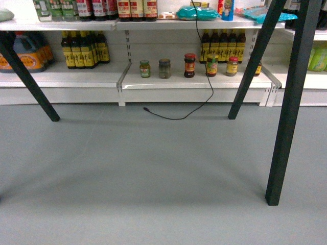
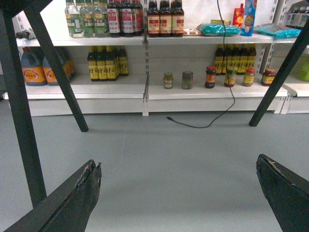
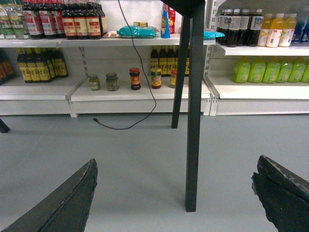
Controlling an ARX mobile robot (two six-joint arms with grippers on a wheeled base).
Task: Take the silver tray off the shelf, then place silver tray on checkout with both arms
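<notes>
Grey smooth floor (image 1: 153,178) underfoot, bare in the near part of every view. In the left wrist view, left gripper (image 2: 186,193) spread wide, its two black fingers (image 2: 72,203) at the bottom corners with nothing between them but floor. Same in the right wrist view: right gripper (image 3: 178,193) wide apart, worn black fingers (image 3: 67,203) low in the picture, holding nothing. Neither gripper visible from the head camera. A little farther out, slanting dark table legs (image 1: 286,102) planted on the floor, one standing close ahead of the right wrist camera. Beyond them, a thin black cable (image 1: 173,116) lying loose on the floor and running up in front of the shelving. Farthest back, the shelf (image 1: 194,81), white boards with slotted uprights: small jars (image 1: 164,68) in a row on the bottom board, dark sauce bottles (image 1: 84,49) to the left, a big orange-labelled oil jug (image 1: 23,53) at the far left, more bottles and a teal packet (image 1: 196,13) on the board above. Yellow-green drink bottles (image 3: 260,70) on the unit to the right. Silver tray and checkout counter top not seen in any view.
</notes>
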